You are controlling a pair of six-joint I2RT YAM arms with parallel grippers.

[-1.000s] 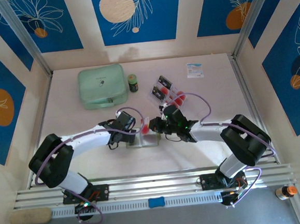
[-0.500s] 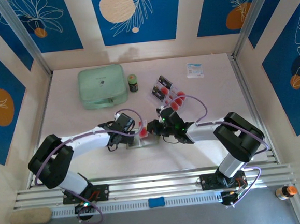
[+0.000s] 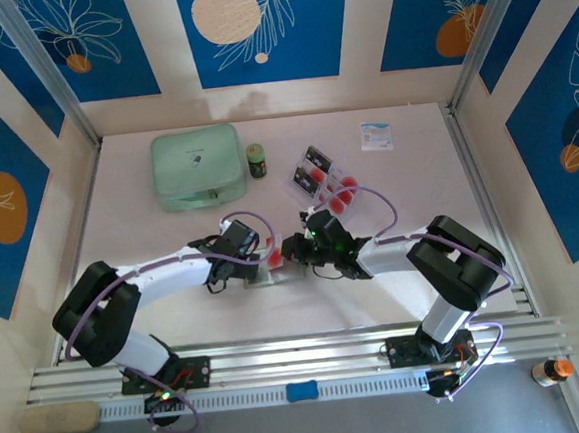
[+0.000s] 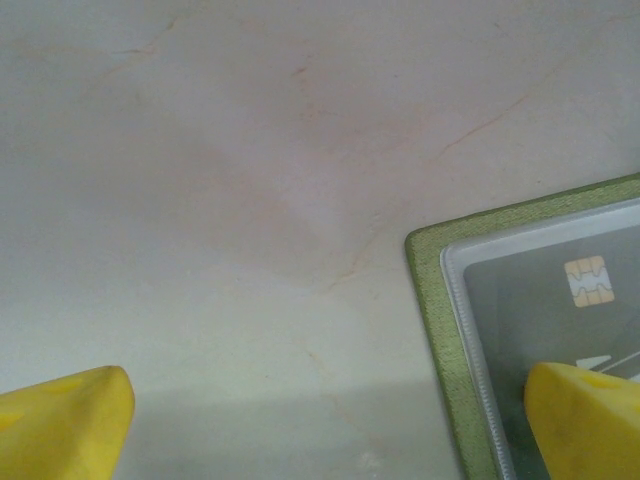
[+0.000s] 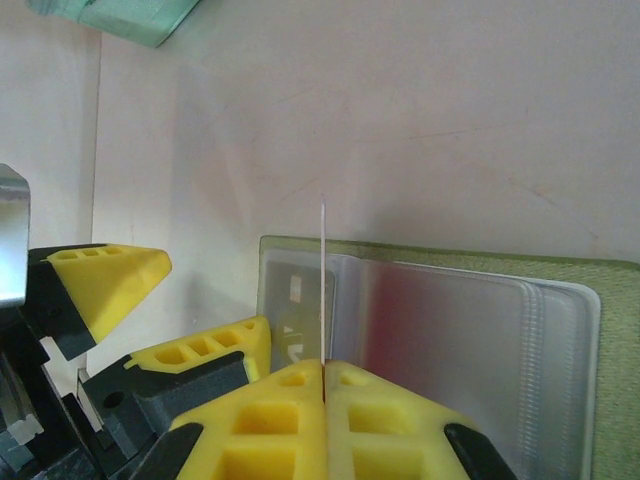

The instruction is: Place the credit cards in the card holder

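The olive-green card holder (image 5: pixel 470 262) lies open on the table, its clear sleeves up, and one sleeve has a card with a gold chip (image 4: pixel 586 281) inside. My right gripper (image 5: pixel 323 364) is shut on a credit card (image 5: pixel 323 280), seen edge-on and standing upright over the holder's left sleeve. My left gripper (image 4: pixel 320 432) is open. Its right finger (image 4: pixel 585 420) rests on the holder's corner (image 4: pixel 425 300) and its left finger is over bare table. In the top view both grippers meet at the holder (image 3: pixel 274 273). More credit cards (image 3: pixel 319 177) lie further back.
A clear plastic tray (image 3: pixel 306 165) holds the loose cards behind the right gripper. A mint-green zip case (image 3: pixel 197 166) and a small dark bottle (image 3: pixel 256 160) stand at the back left. A white packet (image 3: pixel 375 135) lies at the back right.
My right gripper has moved left with the card and now stands over the holder. The left gripper has shifted slightly and stays open on the holder's corner.
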